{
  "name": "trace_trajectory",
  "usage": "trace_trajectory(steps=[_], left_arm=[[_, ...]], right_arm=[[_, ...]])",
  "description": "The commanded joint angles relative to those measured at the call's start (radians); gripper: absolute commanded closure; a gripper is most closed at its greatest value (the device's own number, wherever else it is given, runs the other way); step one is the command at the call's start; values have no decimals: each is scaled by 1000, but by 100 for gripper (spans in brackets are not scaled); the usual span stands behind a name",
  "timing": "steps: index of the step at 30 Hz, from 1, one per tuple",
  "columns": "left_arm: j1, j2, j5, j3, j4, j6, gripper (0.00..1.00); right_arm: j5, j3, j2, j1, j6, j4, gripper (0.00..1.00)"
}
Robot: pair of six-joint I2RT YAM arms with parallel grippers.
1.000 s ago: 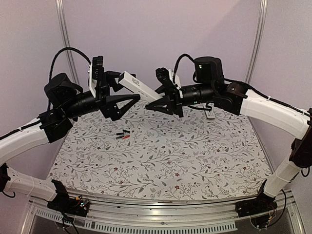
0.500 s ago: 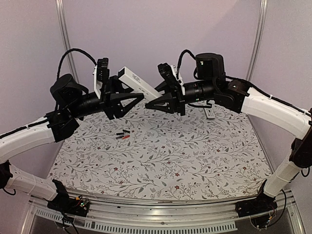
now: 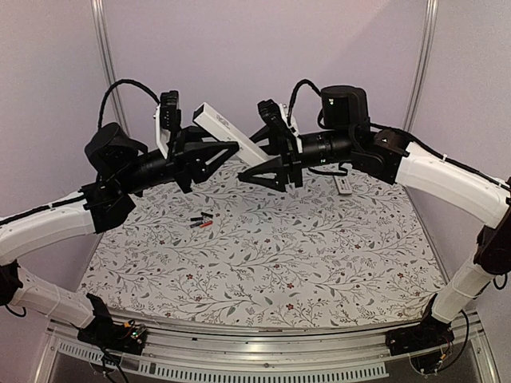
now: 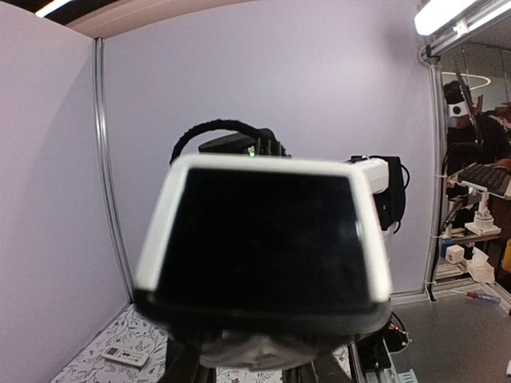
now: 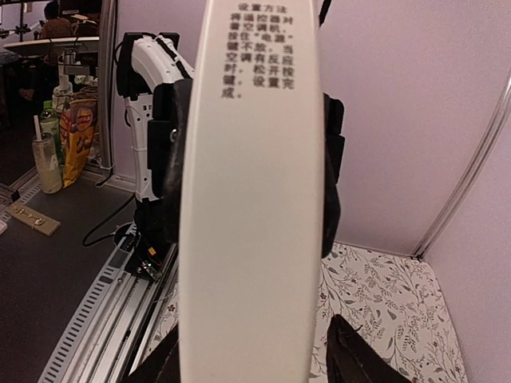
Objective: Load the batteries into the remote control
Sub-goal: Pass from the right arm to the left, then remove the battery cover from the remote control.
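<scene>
- The remote control (image 3: 233, 134) hangs in the air above the far half of the table (image 3: 319, 255). It slants down from its upper end on the left to its lower end on the right.
- The left gripper (image 3: 212, 138) is clamped on the upper end. In the right wrist view its black fingers (image 5: 169, 144) sit flush against both long edges of the white body.
- In the left wrist view the remote control (image 4: 263, 239) shows end-on, blurred and very close (it fills most of the frame and hides the jaws there).
- The right gripper (image 3: 260, 148) is opening around the lower end. Its fingers (image 5: 355, 359) flank the pale back of the remote control (image 5: 251, 199), which carries a block of printed characters.
- The batteries (image 3: 201, 221), black and red, lie close together on the floral cloth, below the left gripper and well apart from both arms.
- A second small remote (image 3: 343, 185) lies flat on the table near the far right edge.
</scene>
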Motion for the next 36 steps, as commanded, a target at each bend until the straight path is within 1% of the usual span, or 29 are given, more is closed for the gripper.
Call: trace_trajectory(steps=[1,3,4,5,7,10,13,18,22,25,27,32,36], left_arm=[[-10,-21,-97,-28,87,-161,100],[6,-28,-159,-25,86,-240,100],[17,-27,-165,-20,84,-292,100],[38,-25,-157,-14,88,-358,100],[57,-17,-121,1,92,-430,100],[64,-8,-88,21,85,-466,100],[64,-9,-86,20,111,-495,100],[69,-11,-88,25,148,-526,100],[80,1,-84,3,231,-587,100],[83,17,-71,10,254,-612,100],[85,25,-64,17,258,-617,100],[86,37,-60,25,257,-624,100],[88,38,-68,20,257,-626,100]], right_arm=[[128,-12,-26,1,-50,25,17],[193,-68,-83,1,-91,75,11],[210,-105,-107,1,-136,110,9],[224,-142,-141,1,-169,153,7],[243,-212,-203,1,-253,251,4],[270,-256,-243,1,-391,341,3],[270,-214,-212,1,-530,339,9],[221,-146,-143,1,-626,307,21],[187,-129,-129,1,-651,299,22],[181,-125,-122,2,-667,300,25],[174,-119,-112,2,-668,308,30],[146,-105,-91,3,-661,334,47],[123,-106,-91,10,-650,346,57]])
